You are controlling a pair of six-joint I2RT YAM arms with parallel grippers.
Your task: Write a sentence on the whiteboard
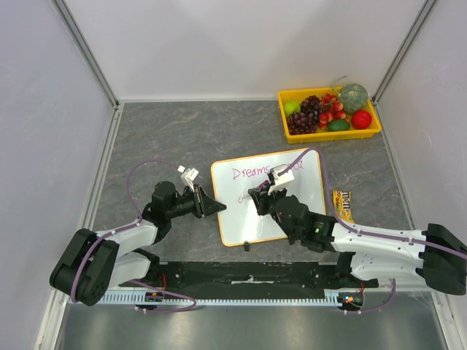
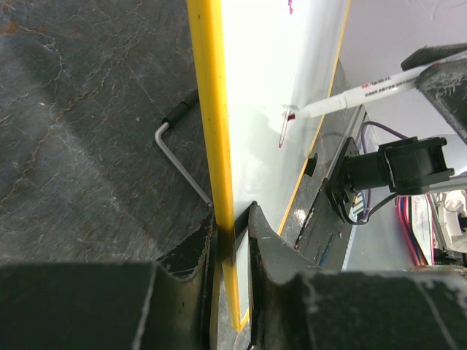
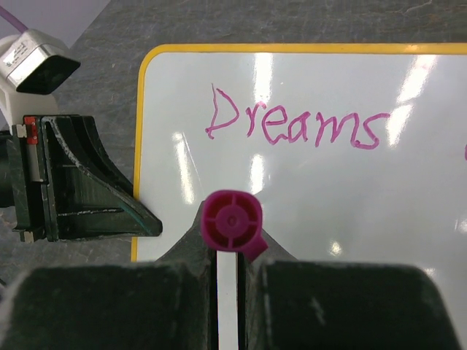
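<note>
Over the grey table [image 1: 160, 138], seen from above, the whiteboard [image 1: 237, 219] sits in the middle between the two arms. Its orange frame is in view and a small black foot [image 1: 246, 246] shows at its near edge. The word "Dreams" [image 1: 252, 173] is written in pink across its upper left. The left gripper [image 1: 219, 208] is clenched on the board's left edge. The right gripper [image 1: 261, 197] hangs over the middle of the board, just below the writing. A candy packet [image 1: 343, 205] lies just beside the board's right edge. A yellow tray [image 1: 332, 135] of fruit [image 1: 321, 109] stands just behind the board in the far right corner.

From the left wrist, the board runs edge-on away from the camera. The two fingers [image 2: 273, 248] pinch its frame, one on each side. A marker [image 2: 365, 91] comes in from the right, and its tip touches the white face at a short pink stroke [image 2: 283, 131]. A bent wire with a black tip [image 2: 179, 138] lies on the table side of the frame; it may be one of the board's legs.

From the right wrist, the fingers [image 3: 328, 306] are closed tight on the marker, whose round pink end [image 3: 232, 222] faces the camera. Beyond it lies the white face of the board with "Dreams" across the top. At the board's left edge, the left gripper's dark finger touches the frame.
</note>
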